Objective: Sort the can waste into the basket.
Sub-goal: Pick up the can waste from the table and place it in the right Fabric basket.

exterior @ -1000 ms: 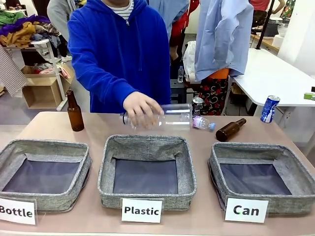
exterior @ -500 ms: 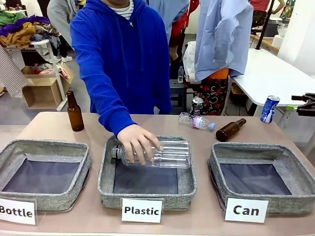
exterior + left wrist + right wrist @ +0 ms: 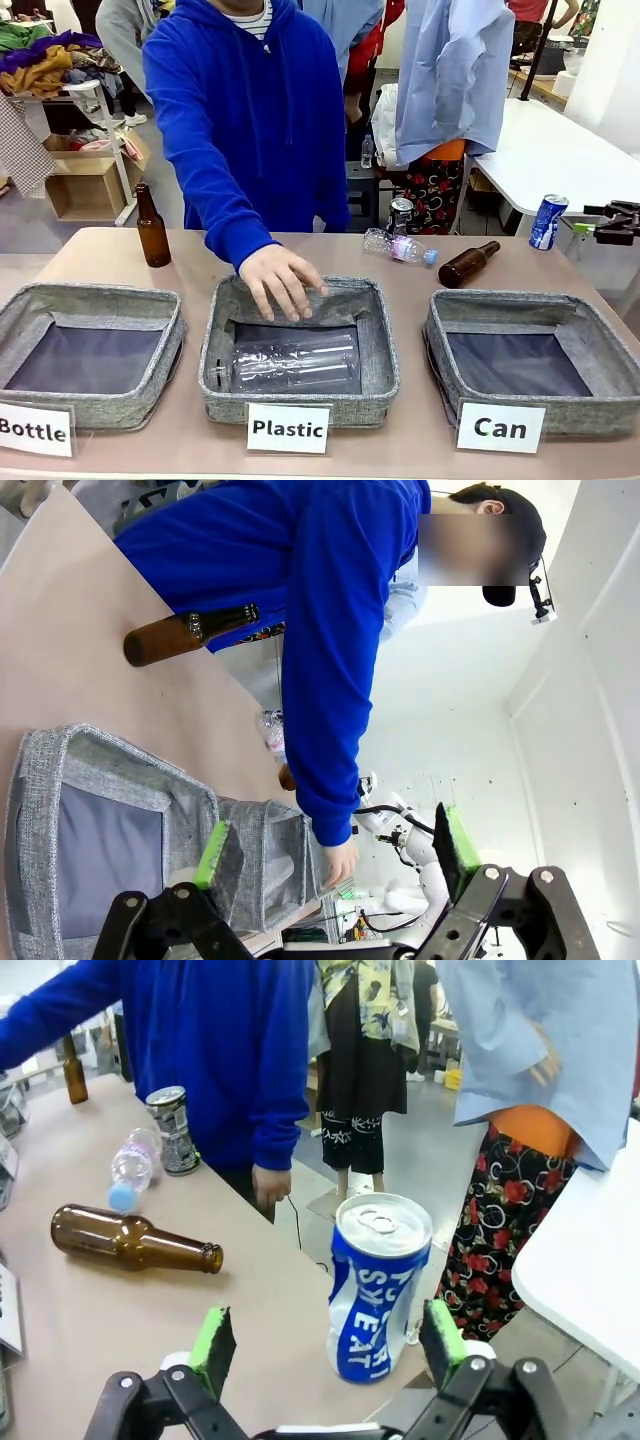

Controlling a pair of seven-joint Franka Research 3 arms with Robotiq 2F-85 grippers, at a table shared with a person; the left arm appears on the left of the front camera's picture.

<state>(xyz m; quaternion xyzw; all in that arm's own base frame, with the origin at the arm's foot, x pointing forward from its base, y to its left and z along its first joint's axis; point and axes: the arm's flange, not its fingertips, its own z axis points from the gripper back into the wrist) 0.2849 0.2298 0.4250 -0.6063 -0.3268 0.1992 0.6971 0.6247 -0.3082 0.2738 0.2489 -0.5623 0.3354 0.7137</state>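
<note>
Two grippers released, right gripper point(image 3: 327, 1328) jaws spread wide, blue can point(image 3: 375, 1290) upright between them, brown bottle point(image 3: 135, 1240) lying beyond one finger, left gripper point(image 3: 335, 838) jaws likewise apart

Left gripper point(image 3: 333, 825), bottom of frame: fingers point(image 3: 214, 856) spread wide, green pads facing each other, nothing gripped.
Lower left: grey woven basket point(image 3: 95, 765), dark lining, on beige desk point(image 3: 60, 610); second basket point(image 3: 275, 825) just beyond it.
Upper left: brown glass bottle point(image 3: 180, 637) on desk, neck toward frame right.
Centre: person's blue sleeve point(image 3: 330, 660) runs down frame to hand point(image 3: 341, 861), just beside second basket's rim.
Mid-frame: small clear plastic bottle point(image 3: 271, 732) beside sleeve.
Right: white wall point(image 3: 580, 730).
</note>
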